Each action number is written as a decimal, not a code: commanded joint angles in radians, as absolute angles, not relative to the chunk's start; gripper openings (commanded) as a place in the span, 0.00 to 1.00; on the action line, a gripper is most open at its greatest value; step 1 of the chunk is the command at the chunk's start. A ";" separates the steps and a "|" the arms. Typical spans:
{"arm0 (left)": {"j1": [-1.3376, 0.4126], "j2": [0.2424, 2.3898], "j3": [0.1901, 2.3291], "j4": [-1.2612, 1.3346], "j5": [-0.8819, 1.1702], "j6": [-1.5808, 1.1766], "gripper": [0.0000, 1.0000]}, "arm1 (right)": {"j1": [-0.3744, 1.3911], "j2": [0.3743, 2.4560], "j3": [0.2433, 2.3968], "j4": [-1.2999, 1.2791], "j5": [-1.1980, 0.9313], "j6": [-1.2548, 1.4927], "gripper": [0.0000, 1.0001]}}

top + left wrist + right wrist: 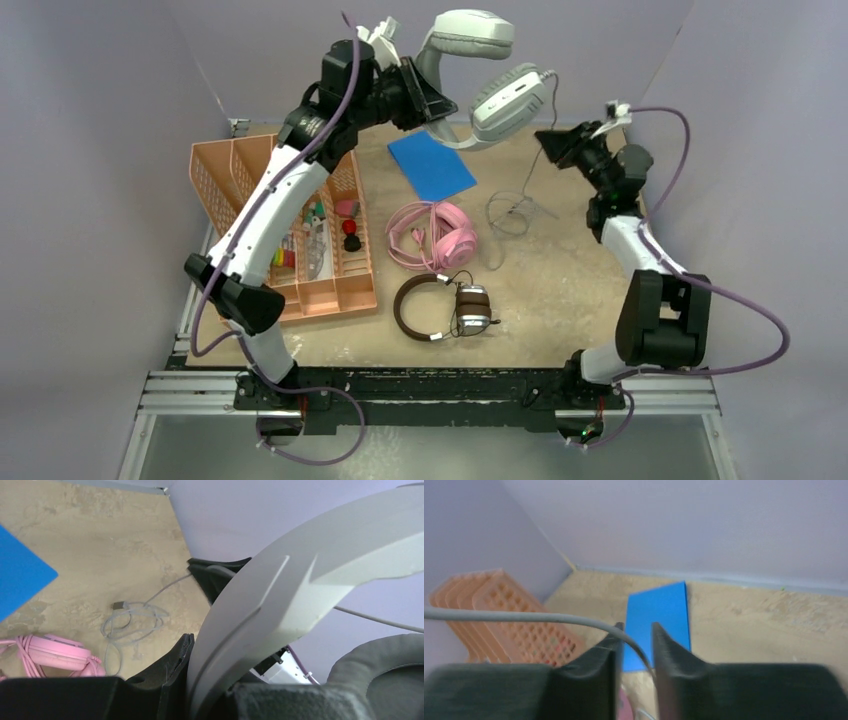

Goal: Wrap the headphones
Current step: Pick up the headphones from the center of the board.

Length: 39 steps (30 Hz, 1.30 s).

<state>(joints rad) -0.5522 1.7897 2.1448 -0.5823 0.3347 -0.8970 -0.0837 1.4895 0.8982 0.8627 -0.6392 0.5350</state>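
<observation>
From above, the left claw [425, 95] is clenched on the band of the light-grey headset [508, 100], held high over the far part of the surface [570, 260]. Its grey cable [512, 208] drops past the right claw [553, 140] to a loose coil. The pink headset [435, 235] and the brown-and-silver headset [440, 305] lie in the middle of the surface.

In the left wrist view, the grey band fills the space between the fingers.

In the right wrist view, the cable passes between slightly parted fingers. Whether they pinch it, I cannot tell.

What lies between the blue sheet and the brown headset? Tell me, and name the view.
The pink headset lies between the blue sheet and the brown headset, as the top view shows.
</observation>
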 commanded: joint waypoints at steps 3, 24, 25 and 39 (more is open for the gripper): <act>-0.551 1.617 2.118 -0.502 0.199 -0.854 0.00 | -0.181 1.314 1.255 0.536 -0.429 0.535 0.03; -0.522 1.612 1.931 -0.458 0.223 -0.855 0.00 | -0.149 1.414 1.378 -0.138 -0.655 0.213 0.00; -0.532 1.626 1.915 -0.418 0.275 -0.877 0.00 | -0.140 1.440 1.373 -0.154 -0.688 0.201 0.00; -0.612 1.745 1.755 0.283 0.383 -1.408 0.00 | 0.059 1.466 0.864 0.678 -0.878 0.459 0.32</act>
